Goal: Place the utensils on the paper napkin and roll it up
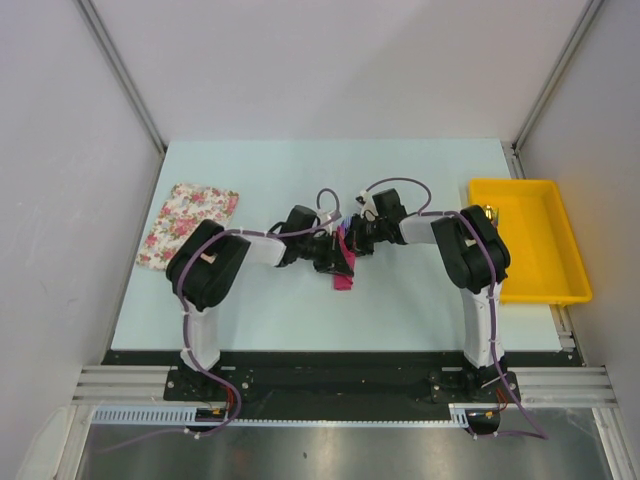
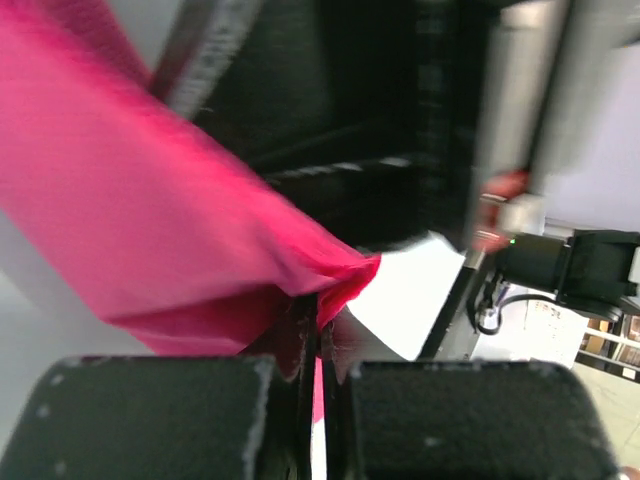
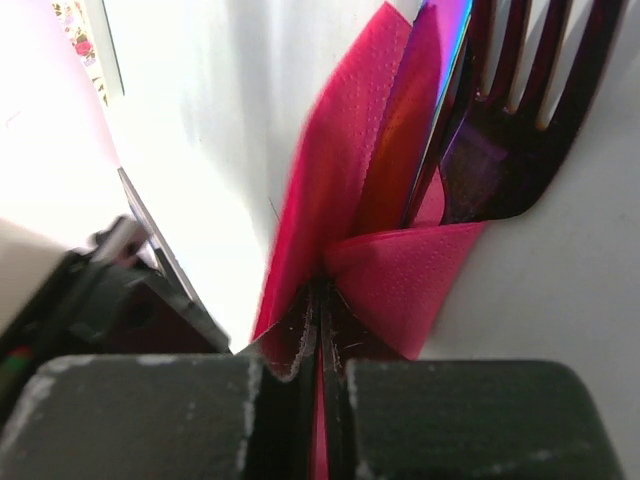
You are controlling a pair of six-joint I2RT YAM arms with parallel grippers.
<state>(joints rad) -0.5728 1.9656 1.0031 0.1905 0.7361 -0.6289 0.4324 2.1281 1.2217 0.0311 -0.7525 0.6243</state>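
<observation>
The magenta paper napkin (image 1: pixel 344 268) lies folded at the table's middle, between the two arms. My left gripper (image 1: pixel 334 256) is shut on one edge of it; in the left wrist view the napkin (image 2: pixel 150 230) stretches away from the pinching left gripper (image 2: pixel 325 318). My right gripper (image 1: pixel 353 240) is shut on the napkin too. In the right wrist view the napkin (image 3: pixel 400 275) folds out from the right gripper (image 3: pixel 322 300) and wraps the handle of the purple fork (image 3: pixel 510 130), whose tines stick out. An orange tint inside the fold may be the second utensil.
A white cloth with a pink floral pattern (image 1: pixel 188 225) lies at the table's left. A yellow tray (image 1: pixel 535 290) stands at the right edge, close to the right arm's elbow, with a small object in its far-left corner.
</observation>
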